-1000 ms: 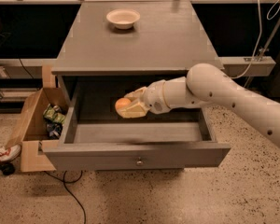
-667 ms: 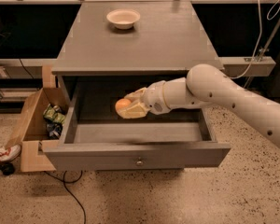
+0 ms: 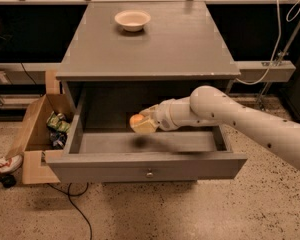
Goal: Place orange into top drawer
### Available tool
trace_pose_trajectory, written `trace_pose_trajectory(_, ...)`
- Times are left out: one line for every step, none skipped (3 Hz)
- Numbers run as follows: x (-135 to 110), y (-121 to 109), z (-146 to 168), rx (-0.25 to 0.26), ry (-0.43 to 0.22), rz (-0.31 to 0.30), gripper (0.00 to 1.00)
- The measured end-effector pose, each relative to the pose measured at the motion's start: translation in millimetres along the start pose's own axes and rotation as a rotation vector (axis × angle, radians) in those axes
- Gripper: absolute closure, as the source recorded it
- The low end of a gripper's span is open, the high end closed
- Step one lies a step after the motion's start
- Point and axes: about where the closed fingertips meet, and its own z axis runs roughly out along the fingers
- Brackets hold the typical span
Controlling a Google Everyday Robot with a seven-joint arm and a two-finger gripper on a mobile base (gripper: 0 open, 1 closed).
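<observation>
The top drawer (image 3: 146, 166) of the grey cabinet is pulled out toward me, its front panel with a small round knob (image 3: 149, 173). My gripper (image 3: 141, 123) reaches in from the right on the white arm and hangs over the left-middle of the drawer's inside, a little above its floor. It is shut on the orange (image 3: 136, 120), which shows as a small round orange shape at the fingertips. A shadow lies on the drawer floor below it.
A shallow white bowl (image 3: 132, 20) stands on the cabinet top at the back. A brown cardboard box (image 3: 37, 134) with packets in it stands on the floor to the left. A black cable runs on the floor in front. A white shelf bar (image 3: 270, 71) juts at right.
The gripper with the orange has moved down towards the floor of the open drawer.
</observation>
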Motion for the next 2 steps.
trace_pose_trajectory(21,-17,19,0.016,-0.020,0.012,1.00)
trace_pose_trajectory(42,-33,38,0.006,-0.072,0.047,0.73)
